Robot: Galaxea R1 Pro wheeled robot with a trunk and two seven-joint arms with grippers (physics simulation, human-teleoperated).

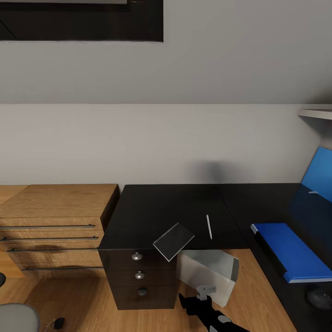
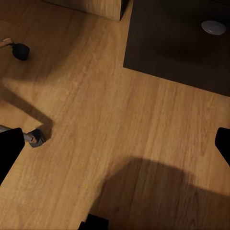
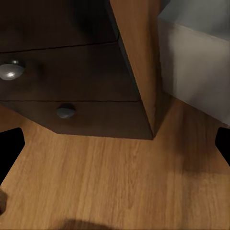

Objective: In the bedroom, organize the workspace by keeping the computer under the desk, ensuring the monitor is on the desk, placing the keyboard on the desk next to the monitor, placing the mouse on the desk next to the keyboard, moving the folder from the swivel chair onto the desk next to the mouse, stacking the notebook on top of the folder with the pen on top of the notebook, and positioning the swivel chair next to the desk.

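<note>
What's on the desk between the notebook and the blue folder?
In the head view, the pen lies on the black desk between the notebook, which overhangs the front edge, and the blue folder. Otherwise bare desktop.

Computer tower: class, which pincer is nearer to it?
Right. The right pincer hangs over the floor beside the computer tower and drawers; the left pincer is over floor near a chair caster, farther off.

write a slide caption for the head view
Black desk holding the notebook overhanging its front edge, pen and blue folder; computer underneath.
</note>
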